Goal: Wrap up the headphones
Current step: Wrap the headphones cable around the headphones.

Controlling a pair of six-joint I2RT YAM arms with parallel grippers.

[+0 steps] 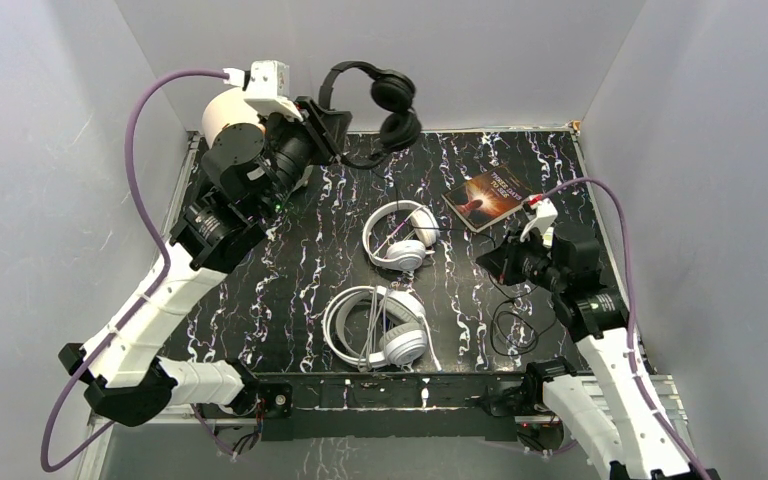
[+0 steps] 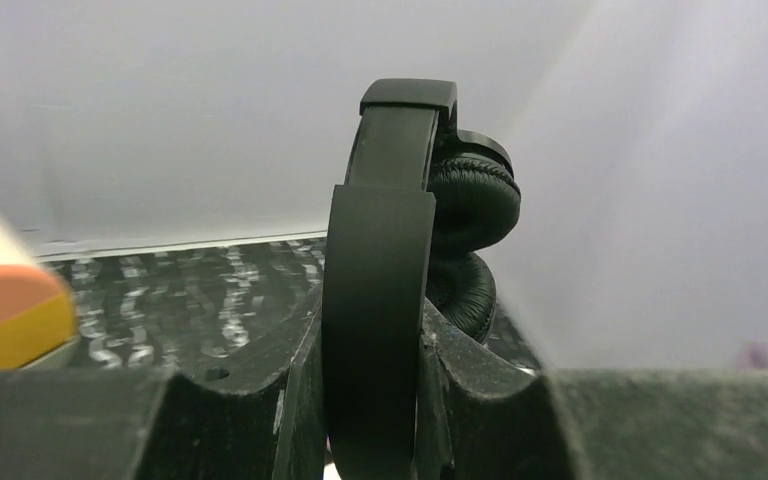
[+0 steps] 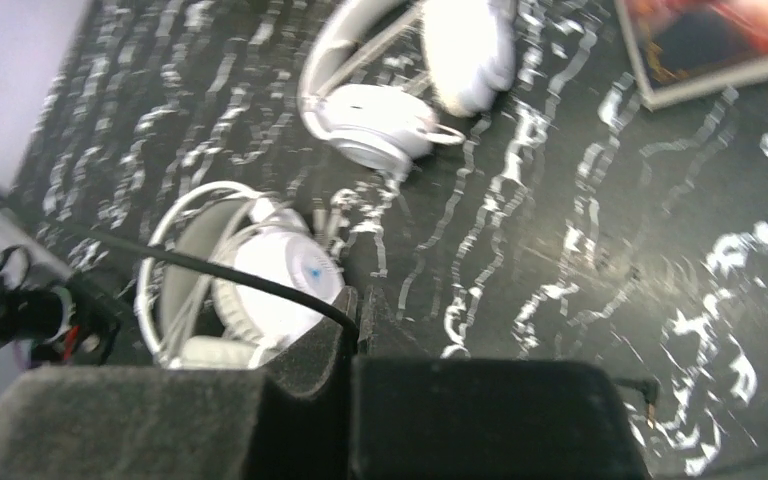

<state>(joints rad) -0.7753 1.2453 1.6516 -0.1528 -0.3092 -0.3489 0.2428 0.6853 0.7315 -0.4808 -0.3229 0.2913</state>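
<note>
Black white-veined table [image 1: 260, 300]: big white over-ear pair [image 1: 405, 343] near front, slimmer white on-ear pair [image 1: 408, 252] behind it, book [image 1: 488, 197] back right, black cord [image 1: 505, 325] looped front right.

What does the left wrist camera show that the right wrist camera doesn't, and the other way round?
Left wrist only: the black headphones, headband clamped in the left gripper, ear pads beyond. Right wrist only: the right gripper shut on a thin black cord, the big white pair and the slimmer white pair lying on the table, the corner of a book. Both: the black marbled table.
</note>
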